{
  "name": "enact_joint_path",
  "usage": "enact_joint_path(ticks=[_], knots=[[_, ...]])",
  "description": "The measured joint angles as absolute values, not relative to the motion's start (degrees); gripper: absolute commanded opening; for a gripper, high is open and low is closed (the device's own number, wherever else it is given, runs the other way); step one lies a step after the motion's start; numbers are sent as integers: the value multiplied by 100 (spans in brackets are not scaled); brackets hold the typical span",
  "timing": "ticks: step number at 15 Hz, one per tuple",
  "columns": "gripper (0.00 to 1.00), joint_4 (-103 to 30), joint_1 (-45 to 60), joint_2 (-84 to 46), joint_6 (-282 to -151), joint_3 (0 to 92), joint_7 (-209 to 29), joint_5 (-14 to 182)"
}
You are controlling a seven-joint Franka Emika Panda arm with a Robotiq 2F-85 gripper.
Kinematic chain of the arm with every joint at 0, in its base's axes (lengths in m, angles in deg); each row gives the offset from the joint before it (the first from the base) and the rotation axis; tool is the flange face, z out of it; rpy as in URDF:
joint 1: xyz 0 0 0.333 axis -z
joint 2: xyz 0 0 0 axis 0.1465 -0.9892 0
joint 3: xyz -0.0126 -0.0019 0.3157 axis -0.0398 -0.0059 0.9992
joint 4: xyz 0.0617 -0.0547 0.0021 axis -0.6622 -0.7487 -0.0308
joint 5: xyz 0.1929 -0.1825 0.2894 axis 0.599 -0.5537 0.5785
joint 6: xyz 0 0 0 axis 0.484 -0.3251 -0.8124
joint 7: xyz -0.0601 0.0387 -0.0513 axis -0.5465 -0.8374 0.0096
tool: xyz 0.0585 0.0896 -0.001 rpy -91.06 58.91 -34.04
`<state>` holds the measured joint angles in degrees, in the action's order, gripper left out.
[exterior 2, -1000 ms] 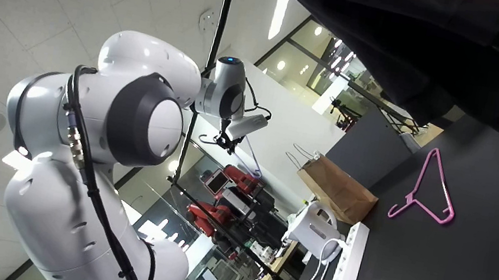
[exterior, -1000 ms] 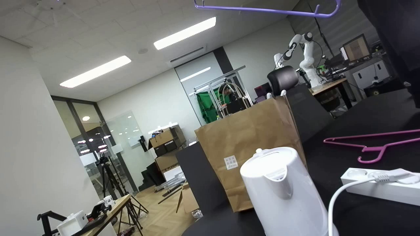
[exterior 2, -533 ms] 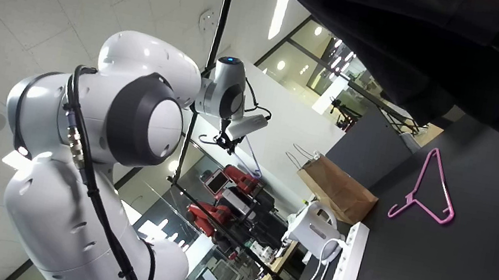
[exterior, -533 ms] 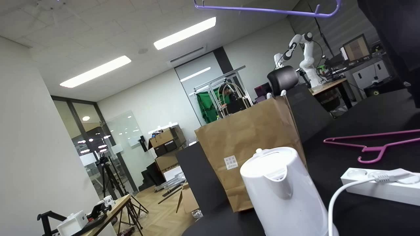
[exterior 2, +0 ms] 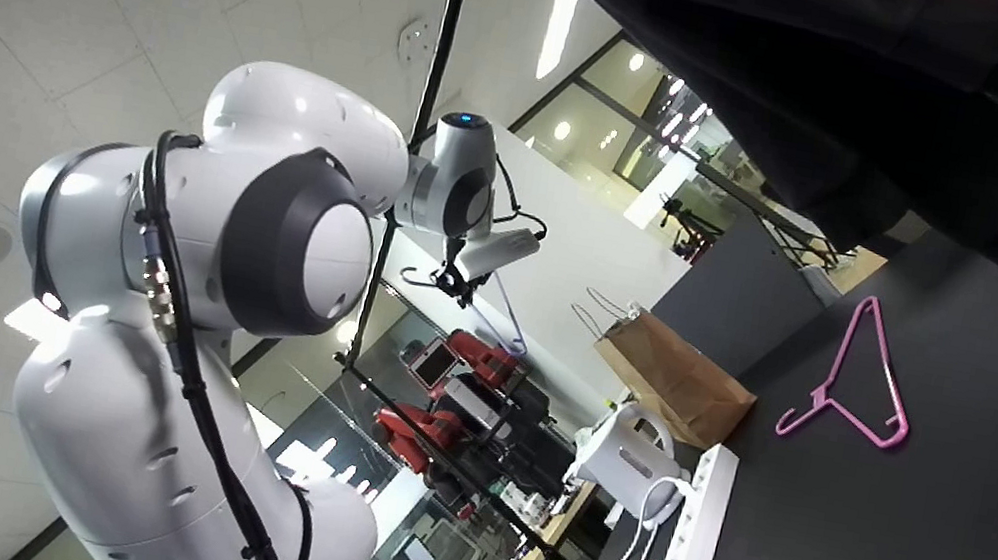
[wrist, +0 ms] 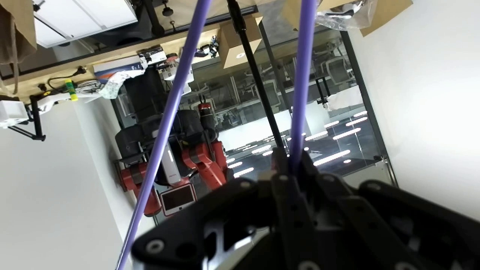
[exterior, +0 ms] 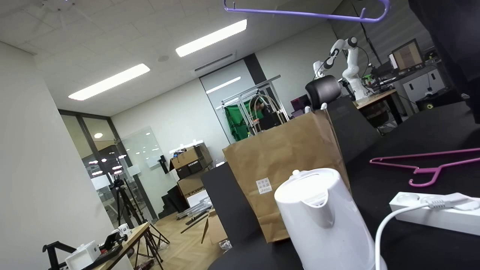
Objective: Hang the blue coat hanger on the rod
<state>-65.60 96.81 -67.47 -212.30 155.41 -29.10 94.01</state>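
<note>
In an exterior view the smooth white robot arm (exterior 2: 195, 219) with dark grey joint rings (exterior 2: 265, 251) is bent sharply, its rounded white-and-grey wrist (exterior 2: 464, 158) showing a small blue light (exterior 2: 464, 120). The black two-fingered gripper (wrist: 294, 165) has both fingers (wrist: 309, 167) pinched close together.

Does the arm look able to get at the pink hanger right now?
Probably not: the gripper is closed on the blue hanger and would likely have to let go first. Nothing appears to cover the pink hanger on the table, though.
</note>
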Motion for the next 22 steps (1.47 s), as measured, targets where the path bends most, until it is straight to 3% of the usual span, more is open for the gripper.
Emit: enact_joint_path(ticks=[22], knots=[[2, -6394, 9614, -7420, -21120, 15968, -3710, 9492]])
